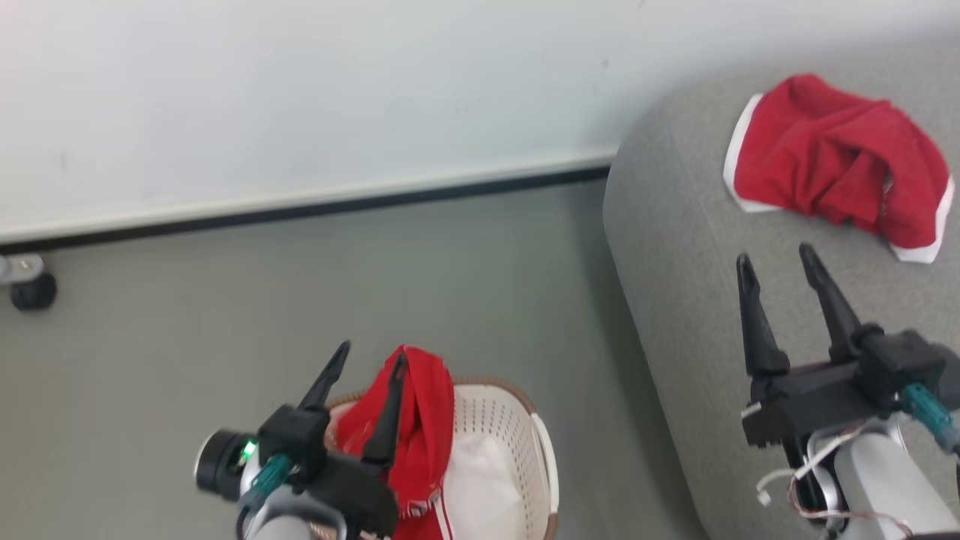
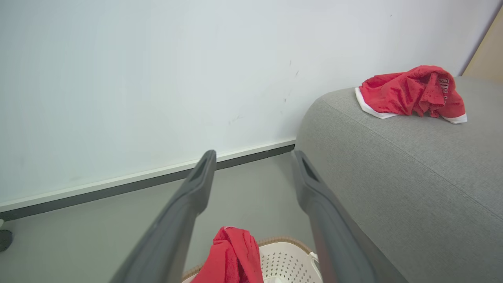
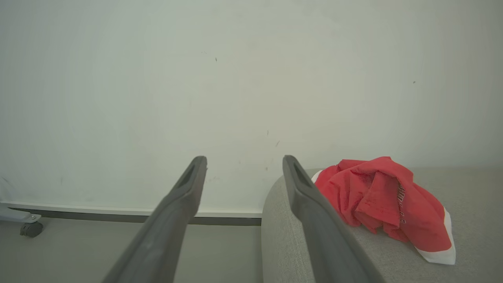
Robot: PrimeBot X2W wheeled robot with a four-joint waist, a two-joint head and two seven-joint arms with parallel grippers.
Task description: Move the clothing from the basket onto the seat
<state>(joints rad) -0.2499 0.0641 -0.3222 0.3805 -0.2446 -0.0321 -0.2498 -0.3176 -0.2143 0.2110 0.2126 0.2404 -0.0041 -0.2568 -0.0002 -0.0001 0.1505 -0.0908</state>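
Materials first. The seat is a grey woven-fabric sofa with a rounded corner and a fine, even weave. The basket is cream-white perforated plastic, round-mouthed, with a brown woven-look rim and a white side handle. It stands on the smooth grey floor, just beside the sofa's edge. Behind runs a plain pale wall with a dark skirting line. One small black caster sits by the wall.

Count: two red garments with white trim, one basket, one sofa, and two end effectors, each with two long, dark, tapering fingers.

The first garment lies crumpled on the sofa top, its white hem showing at both ends. Small dark lettering shows on one fold, too small for me to read. The second garment is bunched up in the basket and rises in a peak above the rim.

My left end effector hovers over the basket with its fingers spread wide and nothing clamped between them. In the left wrist view the bunched garment sits low between them. I cannot tell whether it touches either finger.

My right end effector is over the sofa, fingers apart and empty. The crumpled garment lies just beyond its tips, clear of them.
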